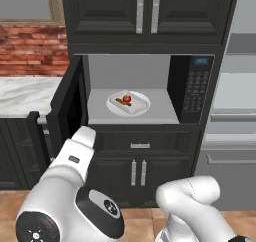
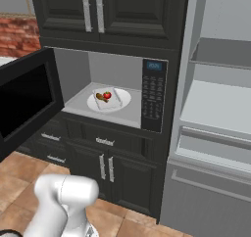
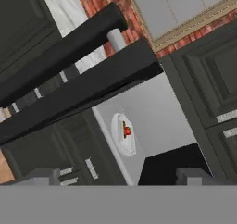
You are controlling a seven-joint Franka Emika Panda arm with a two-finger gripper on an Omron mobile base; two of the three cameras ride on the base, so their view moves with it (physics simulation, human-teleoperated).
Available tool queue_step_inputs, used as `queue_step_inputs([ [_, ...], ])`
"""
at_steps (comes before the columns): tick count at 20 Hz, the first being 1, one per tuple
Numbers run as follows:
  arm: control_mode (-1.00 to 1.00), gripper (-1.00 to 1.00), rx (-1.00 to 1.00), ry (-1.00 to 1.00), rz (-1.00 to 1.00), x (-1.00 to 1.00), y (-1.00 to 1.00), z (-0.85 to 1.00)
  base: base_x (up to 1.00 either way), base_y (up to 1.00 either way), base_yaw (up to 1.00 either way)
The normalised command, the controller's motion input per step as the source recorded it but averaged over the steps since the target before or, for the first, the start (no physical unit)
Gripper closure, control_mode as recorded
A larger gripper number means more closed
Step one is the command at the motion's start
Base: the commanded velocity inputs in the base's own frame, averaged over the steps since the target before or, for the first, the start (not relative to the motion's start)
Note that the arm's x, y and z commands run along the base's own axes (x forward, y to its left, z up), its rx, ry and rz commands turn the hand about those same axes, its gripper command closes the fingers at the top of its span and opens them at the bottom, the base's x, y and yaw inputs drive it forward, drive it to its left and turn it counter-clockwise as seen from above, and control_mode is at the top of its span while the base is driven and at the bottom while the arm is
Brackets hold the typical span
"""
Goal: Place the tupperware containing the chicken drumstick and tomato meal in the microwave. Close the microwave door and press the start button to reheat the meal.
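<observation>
Lying diagonally on the plate (image 1: 144, 109), the tupperware (image 1: 131, 102); gripper (image 3: 120, 176) spread wide, empty.

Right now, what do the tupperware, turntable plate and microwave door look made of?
Tupperware: translucent pale plastic, likely; the plate shows faintly through its walls.
Plate: opaque matte white, ceramic or glass, can't tell which.
Microwave door: black frame, probably plastic or painted metal, around a dark glossy window that looks like glass.

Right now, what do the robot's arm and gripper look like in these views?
The arm is glossy white with rounded, bulbous segments and dark grey-black round joint caps bearing small white markings. No cables are visible. The gripper has two small blocky grey finger tips.
</observation>
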Motion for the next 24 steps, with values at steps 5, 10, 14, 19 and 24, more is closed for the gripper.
queue_step_inputs([
  [5, -1.0, -1.0, -0.12, 0.0, 0.0, 0.01, 0.61, -0.05, 0.0, 0.0, 0.0],
  [10, -1.0, -1.0, -0.13, 0.0, -0.02, 0.25, 0.55, -0.14, 0.0, 0.0, 0.0],
  [14, -1.0, -1.0, -0.12, 0.0, -0.05, 0.36, 0.52, -0.21, 0.0, 0.0, 0.0],
  [19, -1.0, -1.0, -0.11, 0.0, -0.06, 0.5, 0.45, -0.24, 0.0, 0.0, 0.0],
  [24, -1.0, -1.0, -0.1, 0.0, -0.09, 0.62, 0.35, -0.21, 0.0, 0.0, 0.0],
])
